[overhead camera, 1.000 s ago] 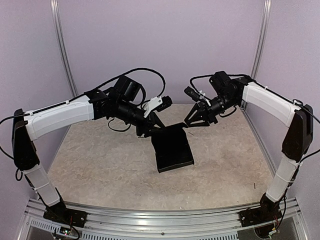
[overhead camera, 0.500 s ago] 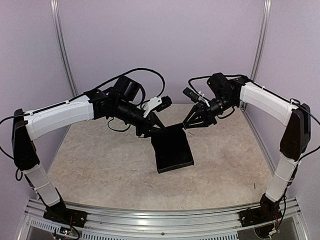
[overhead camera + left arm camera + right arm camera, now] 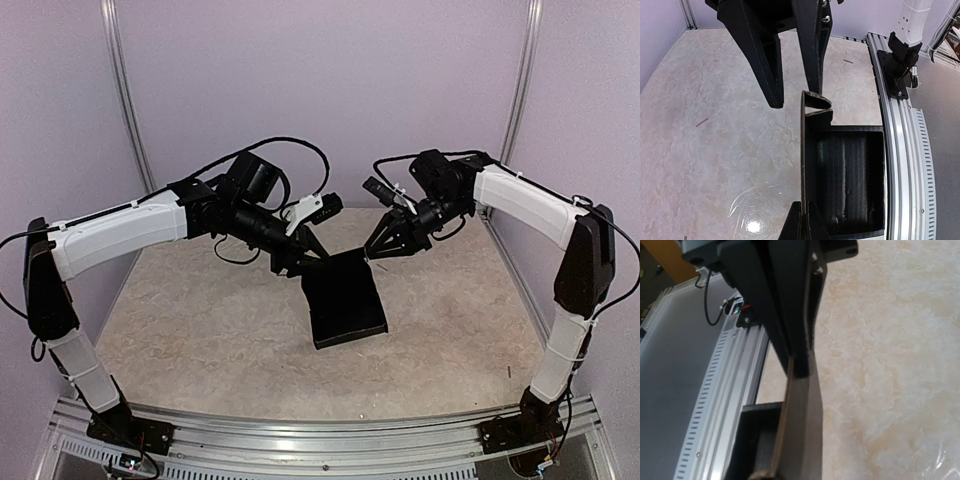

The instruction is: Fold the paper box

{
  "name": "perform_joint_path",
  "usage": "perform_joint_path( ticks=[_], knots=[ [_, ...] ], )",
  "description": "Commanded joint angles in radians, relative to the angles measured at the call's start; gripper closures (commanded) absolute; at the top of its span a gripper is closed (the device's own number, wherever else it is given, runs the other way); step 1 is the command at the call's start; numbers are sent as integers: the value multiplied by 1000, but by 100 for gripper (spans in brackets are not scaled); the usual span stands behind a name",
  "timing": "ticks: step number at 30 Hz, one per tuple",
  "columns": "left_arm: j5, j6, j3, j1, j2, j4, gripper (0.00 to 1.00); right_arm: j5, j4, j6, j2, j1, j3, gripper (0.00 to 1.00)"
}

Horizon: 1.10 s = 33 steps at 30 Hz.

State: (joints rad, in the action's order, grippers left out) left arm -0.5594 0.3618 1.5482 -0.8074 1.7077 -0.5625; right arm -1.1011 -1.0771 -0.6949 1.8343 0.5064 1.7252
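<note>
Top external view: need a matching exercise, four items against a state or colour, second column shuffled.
Column 1:
1. paper box
2. left gripper
3. right gripper
4. table

Column 2:
A. beige, marbled
B. jaws shut on a wall of the box
C. matte black, mid-table
D. jaws apart, at the box's far edge

Pairs: 1-C, 2-B, 3-D, 4-A
</note>
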Motion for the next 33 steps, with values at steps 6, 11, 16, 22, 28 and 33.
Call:
perform_joint_path(
  ticks=[6,11,16,22,28,33],
  knots=[
    [-70,-9,1,-12,-11,47,100,-58,-26,-29,38,41,47,78],
    [-83,-10,2,-12,-8,44,100,-74,-30,-35,39,46,48,78],
    [-96,-20,6,-12,1,46,100,-122,-73,-73,45,49,61,76],
    [-96,-21,7,-10,3,48,100,-136,-106,-108,51,54,65,75],
    [-94,-21,1,-4,-9,53,100,-116,-97,-97,54,53,60,82],
    [-97,-22,-7,3,-15,50,100,-103,-86,-85,48,54,58,84]
  ],
)
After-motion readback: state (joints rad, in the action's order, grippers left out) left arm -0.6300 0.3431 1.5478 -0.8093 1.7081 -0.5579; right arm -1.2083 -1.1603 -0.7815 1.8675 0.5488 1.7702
